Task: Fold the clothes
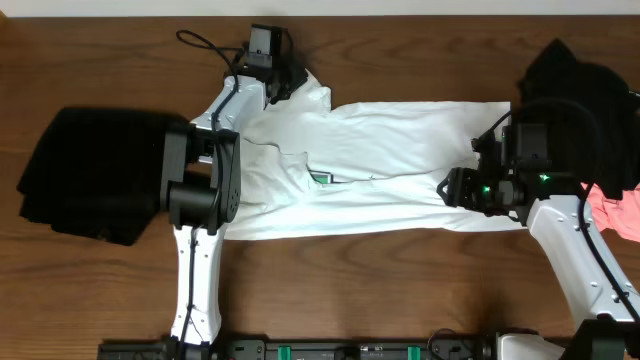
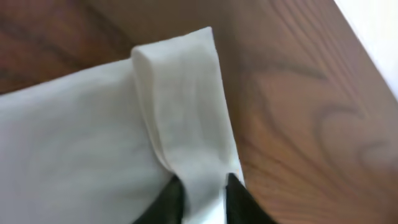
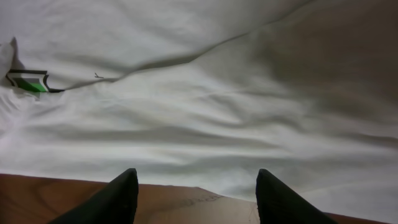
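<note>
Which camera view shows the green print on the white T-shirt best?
The right wrist view: the green print appears largest there, though a fold of the white T-shirt covers part of it. The overhead view shows it only as a tiny green spot. The left wrist view shows none of it.

A creased white T-shirt (image 3: 199, 112) fills most of the view. At its left edge a small green-and-dark print (image 3: 30, 81) peeks from a fold, too hidden to read. The right hand (image 3: 196, 172) spreads its dark fingers (image 3: 124, 193) wide over the shirt's lower edge, where brown counter (image 3: 50, 199) shows.
</note>
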